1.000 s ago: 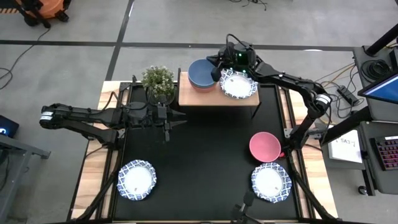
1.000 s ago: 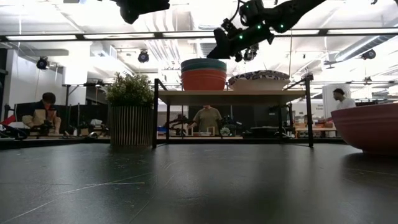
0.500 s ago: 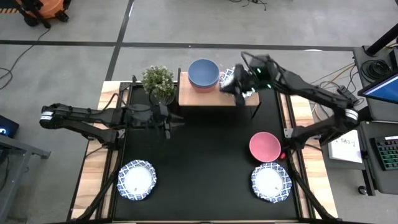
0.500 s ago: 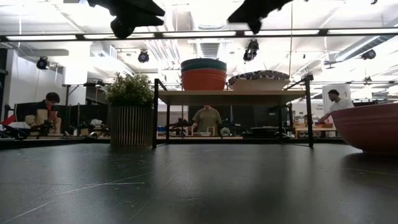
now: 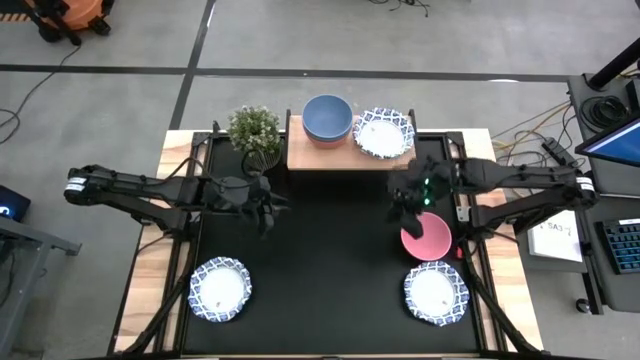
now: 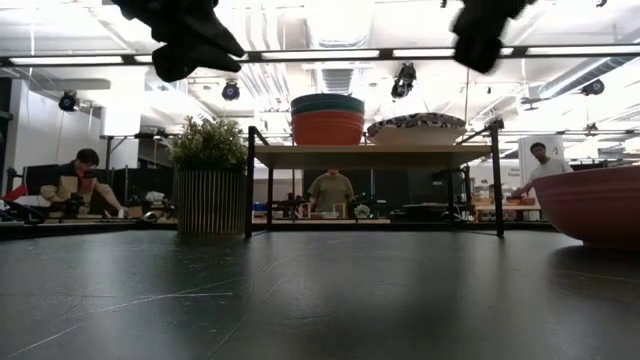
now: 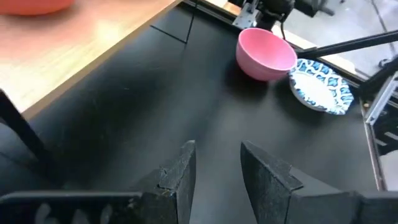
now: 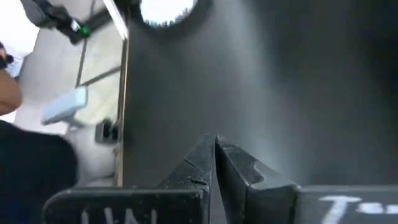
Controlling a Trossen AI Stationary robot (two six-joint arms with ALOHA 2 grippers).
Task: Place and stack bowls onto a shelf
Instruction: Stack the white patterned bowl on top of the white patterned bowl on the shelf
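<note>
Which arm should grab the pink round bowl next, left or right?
Right, probably. The right gripper hangs just beside the pink round bowl, while the left gripper sits across the black mat, far from it.

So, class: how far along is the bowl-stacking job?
Done: a plain stack and a patterned bowl sit on the shelf. In hand: nothing; right claw shut beside the pink bowl. Left: that bowl and two patterned ones on the table.
</note>
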